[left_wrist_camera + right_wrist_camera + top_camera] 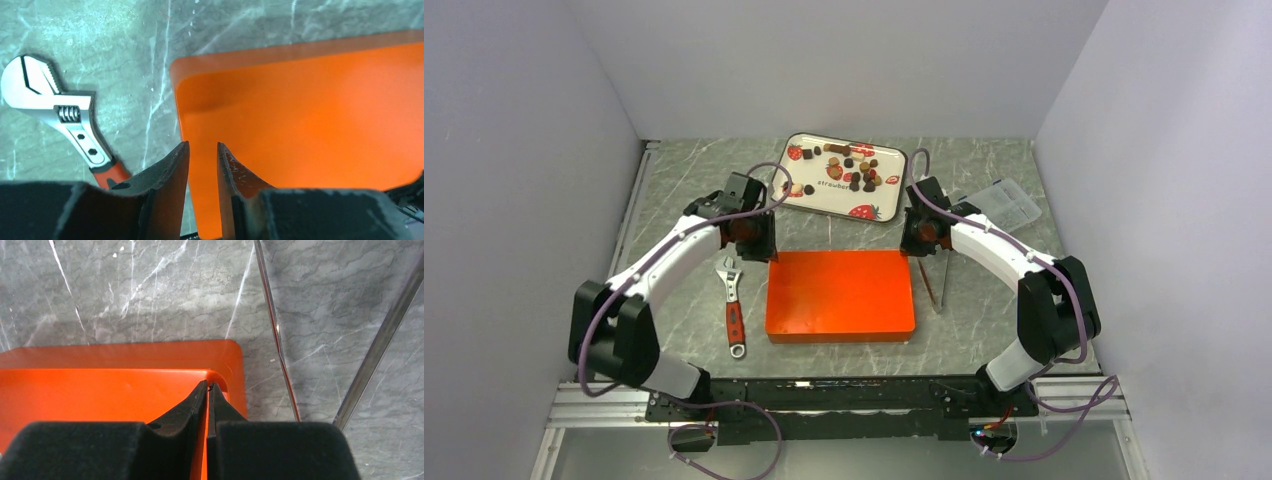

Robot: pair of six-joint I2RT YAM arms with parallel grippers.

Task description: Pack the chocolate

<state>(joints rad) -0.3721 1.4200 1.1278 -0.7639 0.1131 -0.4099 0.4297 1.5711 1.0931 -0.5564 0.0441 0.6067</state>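
Observation:
The chocolate (856, 170) is several small dark brown and tan pieces scattered on a white tray with strawberry prints (822, 202) at the back centre. A flat orange box (839, 295) lies mid-table. My left gripper (760, 248) hovers over its far left corner; in the left wrist view (203, 145) the jaws stand a small gap apart with nothing between them, over the orange box (310, 115). My right gripper (917, 245) is over the far right corner; in the right wrist view (208, 385) it is shut and empty above the box (100, 390).
An adjustable wrench with a red handle (734, 305) lies left of the box, also in the left wrist view (60, 112). Metal tongs (932, 280) lie right of the box, also in the right wrist view (277, 335). A clear plastic container (1004, 205) sits at the back right.

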